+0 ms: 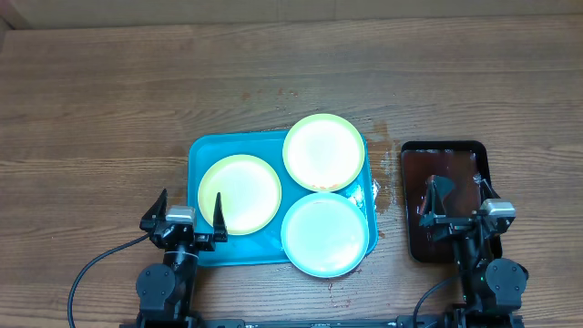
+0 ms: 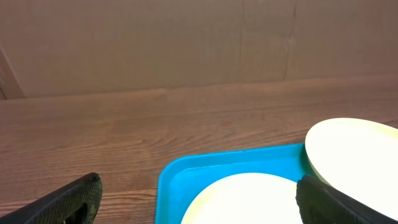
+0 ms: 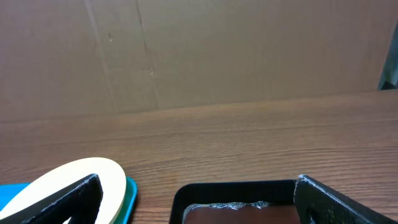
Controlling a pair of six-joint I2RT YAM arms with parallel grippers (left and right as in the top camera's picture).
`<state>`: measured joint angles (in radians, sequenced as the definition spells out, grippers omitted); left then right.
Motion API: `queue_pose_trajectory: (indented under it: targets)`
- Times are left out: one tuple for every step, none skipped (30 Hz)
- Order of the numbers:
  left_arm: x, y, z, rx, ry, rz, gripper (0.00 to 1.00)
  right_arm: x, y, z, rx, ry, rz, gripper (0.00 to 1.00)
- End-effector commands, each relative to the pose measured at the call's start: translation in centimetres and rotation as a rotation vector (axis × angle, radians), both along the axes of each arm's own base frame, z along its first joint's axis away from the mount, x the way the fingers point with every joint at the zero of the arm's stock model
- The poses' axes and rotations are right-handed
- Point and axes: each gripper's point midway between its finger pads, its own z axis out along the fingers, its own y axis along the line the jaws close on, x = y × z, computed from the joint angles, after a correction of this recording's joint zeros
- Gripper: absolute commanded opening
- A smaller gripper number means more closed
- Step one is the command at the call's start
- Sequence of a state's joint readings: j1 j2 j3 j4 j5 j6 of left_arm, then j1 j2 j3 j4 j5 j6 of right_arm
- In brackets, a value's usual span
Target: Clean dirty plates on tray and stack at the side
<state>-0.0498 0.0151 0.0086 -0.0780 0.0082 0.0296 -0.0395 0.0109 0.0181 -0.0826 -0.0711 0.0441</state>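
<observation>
Overhead: three plates lie on the blue tray (image 1: 205, 153), which sits at the near middle of the table (image 1: 109, 91). The left yellow-green plate (image 1: 240, 194) lies fully inside the rim. The far yellow-green plate (image 1: 323, 152) rides over the tray's far right corner. The blue plate (image 1: 325, 234) overhangs the near right corner and touches the far plate. Glare washes out all three faces, so I cannot tell which are dirty.

Left gripper (image 1: 189, 208): jaws spread wide, holding nothing, hovering over the tray's near left edge beside the left plate. Right gripper (image 1: 460, 196): jaws spread wide, holding nothing, above the black tray (image 1: 446, 159).

Handling, by judgement: the plates look thin, plastic, light and stiff, not fragile. The faces are glossy, so probably slippery, more so if wet. The low raised lip is the only real hold, pinched across its edge. The two overhanging plates offer a free lip. The left plate's lip sits close to the tray floor and would be harder to take.

Surface: wood-grain tabletop, flat, with a damp-looking mark (image 1: 387, 173) between the two trays. The black tray's floor looks shiny. Open table lies left of and beyond the blue tray for stacking. A cardboard wall (image 2: 124, 43) closes the far side.
</observation>
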Motion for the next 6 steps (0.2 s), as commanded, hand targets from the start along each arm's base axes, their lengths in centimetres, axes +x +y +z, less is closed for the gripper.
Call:
queue_pose_trajectory:
  targets:
    - [-0.03,-0.04,0.04,0.015,-0.007,-0.005,1.00,0.02,-0.20,-0.22,-0.007,-0.002,-0.009,1.00]
    - [-0.03,-0.04,0.04,0.015,-0.007,-0.005,1.00,0.02,-0.20,-0.21,-0.008,-0.003,-0.009,1.00]
    - [-0.03,-0.04,0.04,0.015,-0.007,-0.005,1.00,0.02,-0.20,-0.21,-0.007,-0.003,-0.009,1.00]
    - [-0.03,-0.04,0.04,0.015,-0.007,-0.005,1.00,0.02,-0.19,-0.21,-0.008,-0.003,-0.008,1.00]
    - [-0.03,-0.04,0.04,0.015,-0.007,-0.005,1.00,0.02,-0.20,-0.22,-0.007,-0.002,-0.009,1.00]
    - [-0.03,-0.04,0.04,0.015,-0.007,-0.005,1.00,0.02,-0.20,-0.21,-0.007,-0.003,-0.009,1.00]
